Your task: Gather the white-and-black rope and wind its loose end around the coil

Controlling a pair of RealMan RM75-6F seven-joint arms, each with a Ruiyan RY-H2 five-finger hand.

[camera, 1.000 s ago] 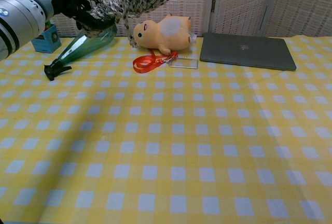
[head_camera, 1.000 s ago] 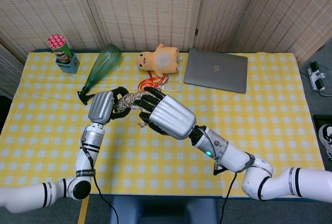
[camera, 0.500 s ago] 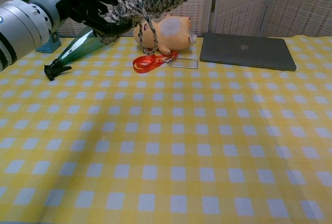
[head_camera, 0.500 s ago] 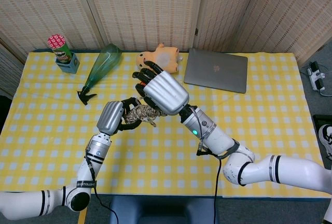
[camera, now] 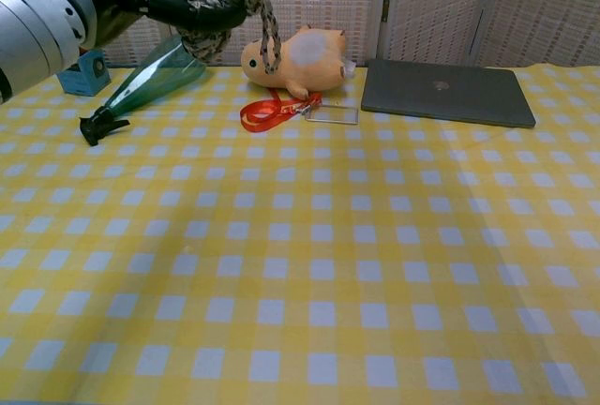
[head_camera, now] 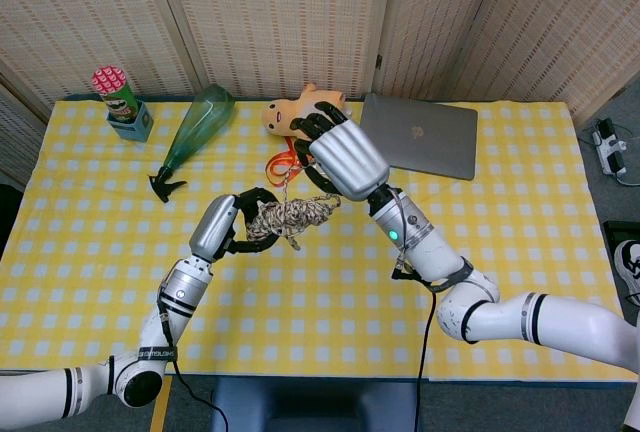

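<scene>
Left hand [head_camera: 222, 230] grips the rope coil [head_camera: 290, 216], its long axis pointing toward the right hand [head_camera: 345, 157], whose grasp is unclear.

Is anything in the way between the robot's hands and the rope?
Nothing visible. The left hand already grips the rope coil in the air above the table, and the right hand hangs right beside it, up against its far end. No object sits between them.

The right hand [head_camera: 343, 155] has swung from the frame's centre up toward its upper middle, over the plush toy [head_camera: 288, 112]. The left hand [head_camera: 222, 228] has slid right and lower (still gripping), and the rope coil [head_camera: 292, 216] now hangs between both hands.
</scene>
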